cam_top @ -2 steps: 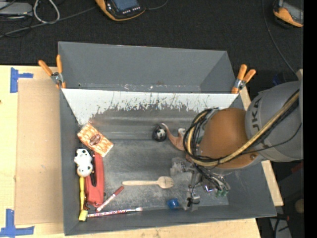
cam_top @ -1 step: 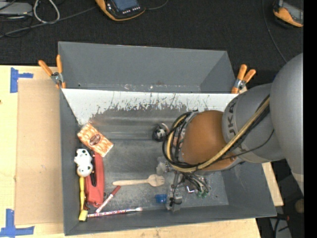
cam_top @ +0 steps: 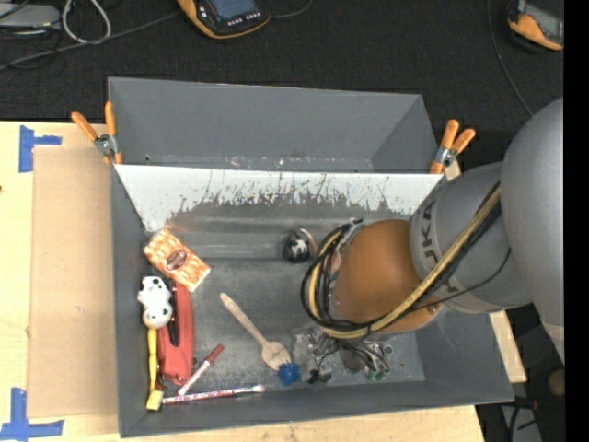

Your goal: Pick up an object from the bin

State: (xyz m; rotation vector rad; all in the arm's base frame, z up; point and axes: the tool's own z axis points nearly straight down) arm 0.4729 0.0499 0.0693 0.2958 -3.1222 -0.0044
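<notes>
Gripper [cam_top: 348,357] is down in the grey bin [cam_top: 267,136]. Small blue bit [cam_top: 289,374] just beside it, wooden spoon [cam_top: 250,328] nxt to that. Black & white ball [cam_top: 296,245] near, further back.

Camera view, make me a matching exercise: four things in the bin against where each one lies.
Things: 1 wooden spoon; 2 black-and-white ball; 3 orange packet; 4 striped stick.
Places: A along the near wall; B middle, by the back slope; C left side, toward the back; D mid-floor, bowl beside a blue piece.
Pairs: 1-D; 2-B; 3-C; 4-A.
</notes>
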